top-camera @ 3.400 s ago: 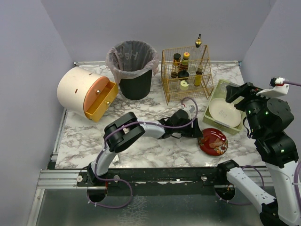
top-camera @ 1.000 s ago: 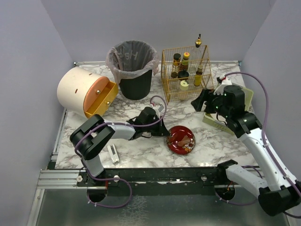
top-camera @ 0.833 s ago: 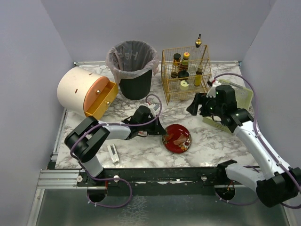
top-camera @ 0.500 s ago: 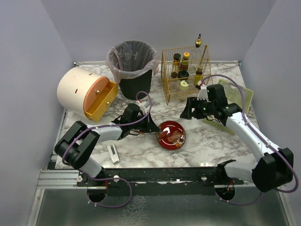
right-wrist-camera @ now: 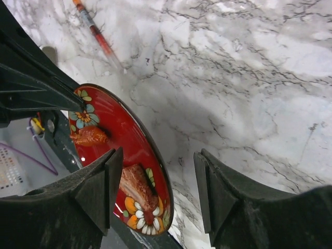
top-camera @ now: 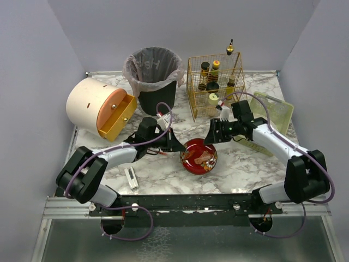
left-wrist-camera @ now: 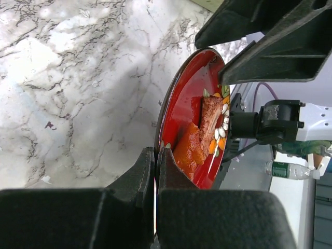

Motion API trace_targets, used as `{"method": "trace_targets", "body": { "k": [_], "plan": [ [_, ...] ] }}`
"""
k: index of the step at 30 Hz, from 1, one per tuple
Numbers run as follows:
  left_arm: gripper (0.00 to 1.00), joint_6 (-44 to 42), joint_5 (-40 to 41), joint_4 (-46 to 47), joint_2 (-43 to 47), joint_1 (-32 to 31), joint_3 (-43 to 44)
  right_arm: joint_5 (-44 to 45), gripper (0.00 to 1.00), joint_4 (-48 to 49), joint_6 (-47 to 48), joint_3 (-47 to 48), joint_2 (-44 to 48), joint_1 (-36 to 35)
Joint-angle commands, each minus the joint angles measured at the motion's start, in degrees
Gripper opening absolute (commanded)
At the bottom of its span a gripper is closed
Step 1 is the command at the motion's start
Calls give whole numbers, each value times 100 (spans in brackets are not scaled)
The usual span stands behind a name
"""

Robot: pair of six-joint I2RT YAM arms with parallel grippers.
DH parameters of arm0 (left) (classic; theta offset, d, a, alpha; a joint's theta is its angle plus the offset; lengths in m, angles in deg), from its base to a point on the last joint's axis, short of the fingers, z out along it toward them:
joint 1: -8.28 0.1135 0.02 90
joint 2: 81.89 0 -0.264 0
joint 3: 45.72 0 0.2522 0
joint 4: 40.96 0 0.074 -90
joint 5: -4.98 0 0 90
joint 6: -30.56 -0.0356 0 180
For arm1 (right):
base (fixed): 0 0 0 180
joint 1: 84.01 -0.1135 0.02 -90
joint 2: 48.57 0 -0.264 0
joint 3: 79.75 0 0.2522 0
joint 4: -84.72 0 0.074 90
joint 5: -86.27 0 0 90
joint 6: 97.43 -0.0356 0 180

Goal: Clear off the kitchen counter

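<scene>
A red plate (top-camera: 199,155) with painted flowers and pieces of food is held tilted above the kitchen counter (top-camera: 245,164), front centre. My left gripper (top-camera: 177,146) is shut on its left rim; in the left wrist view the fingers (left-wrist-camera: 140,168) pinch the thin edge of the plate (left-wrist-camera: 187,114). My right gripper (top-camera: 214,134) is at the plate's far right edge. In the right wrist view it stands open (right-wrist-camera: 158,158), with the rim of the plate (right-wrist-camera: 111,137) between the jaws and untouched.
A lined trash bin (top-camera: 155,79) stands at the back, a gold wire rack (top-camera: 215,84) with bottles to its right. A cream drum with an open orange drawer (top-camera: 101,109) is on the left, a green tray (top-camera: 272,114) on the right. A small white object (top-camera: 131,177) lies front left.
The left gripper has lifted the red plate and carried it leftward above the counter. The right arm has swung down and left to the plate's edge, its jaws narrowing.
</scene>
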Motion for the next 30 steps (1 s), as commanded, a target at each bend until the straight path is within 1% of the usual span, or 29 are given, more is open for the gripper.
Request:
{"method": "trace_targets", "body": {
  "k": [1,8,14,19,30],
  "plan": [
    [0,69,-533,213,281,47,108,-596,62,233,92,-92,-174,16],
    [0,-73,-565,-40,285,73,291,-1365,56,586,-67,-247,-326,16],
    [0,-153,-621,-136,223,108,499,-1579,51,630,-73,-275,-463,16],
    [0,-218,-636,-229,180,135,597,-1655,40,713,-109,-286,-518,16],
    [0,-383,-451,-538,109,212,744,-1869,13,1068,-375,-375,-511,14]
  ]
}}
